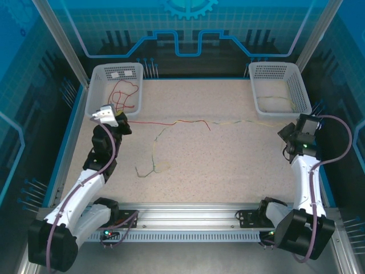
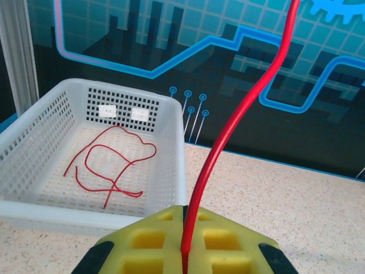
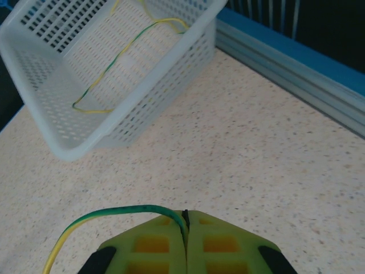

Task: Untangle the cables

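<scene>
My left gripper (image 1: 123,121) (image 2: 185,220) is shut on a red cable (image 2: 242,111), which rises from between the yellow pads. Across the table that red cable (image 1: 165,123) runs right and meets a yellow-green cable (image 1: 245,123). That cable stretches to my right gripper (image 1: 288,132) (image 3: 185,220), which is shut on its green end (image 3: 114,216). The same yellow-green cable (image 1: 153,155) also lies wavy on the table's middle left. A loose red cable (image 2: 108,165) lies in the left basket. The right basket holds a yellow-green cable (image 3: 122,54).
The white left basket (image 1: 96,85) stands at the back left corner, just beyond my left gripper. The white right basket (image 1: 303,85) stands at the back right, close to my right gripper. Blue rails and walls (image 1: 182,77) bound the speckled table.
</scene>
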You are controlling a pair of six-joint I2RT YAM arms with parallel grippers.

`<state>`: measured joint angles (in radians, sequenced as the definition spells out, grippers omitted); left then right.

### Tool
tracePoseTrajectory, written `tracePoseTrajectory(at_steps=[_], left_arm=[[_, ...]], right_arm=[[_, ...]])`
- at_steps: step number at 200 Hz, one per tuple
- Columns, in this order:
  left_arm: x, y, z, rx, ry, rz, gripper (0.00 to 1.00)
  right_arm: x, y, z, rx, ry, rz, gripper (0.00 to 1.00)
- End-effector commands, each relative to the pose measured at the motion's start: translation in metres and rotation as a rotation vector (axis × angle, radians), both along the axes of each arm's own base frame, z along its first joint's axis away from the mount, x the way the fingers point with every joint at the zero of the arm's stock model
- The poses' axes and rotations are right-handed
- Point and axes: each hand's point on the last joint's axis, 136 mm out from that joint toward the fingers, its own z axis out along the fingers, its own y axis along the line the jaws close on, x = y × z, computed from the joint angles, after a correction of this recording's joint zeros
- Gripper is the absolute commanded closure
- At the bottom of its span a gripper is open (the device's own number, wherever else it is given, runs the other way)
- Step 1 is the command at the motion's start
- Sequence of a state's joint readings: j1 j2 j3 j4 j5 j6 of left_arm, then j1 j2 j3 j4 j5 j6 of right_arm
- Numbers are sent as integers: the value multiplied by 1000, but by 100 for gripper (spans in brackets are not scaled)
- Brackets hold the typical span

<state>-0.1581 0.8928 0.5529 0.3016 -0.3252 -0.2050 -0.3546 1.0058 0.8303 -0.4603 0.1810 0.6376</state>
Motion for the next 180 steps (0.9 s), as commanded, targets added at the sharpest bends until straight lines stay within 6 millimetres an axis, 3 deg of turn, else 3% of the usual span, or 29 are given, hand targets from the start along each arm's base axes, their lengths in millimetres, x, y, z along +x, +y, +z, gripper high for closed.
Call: tracePoseTrajectory(at_steps=[1,49,72,103,142,180], left_arm=[[-5,38,-1,-27,4,165,100],[-2,56,-17,-109,71,220,100],[7,40,-14,-134,59,122,100],[13,20,-1,-142,32,6,100],[20,-27,15,-118,32,-204,100],[17,-42,37,-150,-14,-263,100]], right_arm=[[-27,-35,0,-70,41,-190,100],[-28,-39,7,-63,5,-199,100],[-18,-25,4,-22,-21,-137,100],[-18,-22,7,-49,-39,-114,100],[3,23,16,-32,-110,59,100],[10,48,18,-83,-134,126,100]])
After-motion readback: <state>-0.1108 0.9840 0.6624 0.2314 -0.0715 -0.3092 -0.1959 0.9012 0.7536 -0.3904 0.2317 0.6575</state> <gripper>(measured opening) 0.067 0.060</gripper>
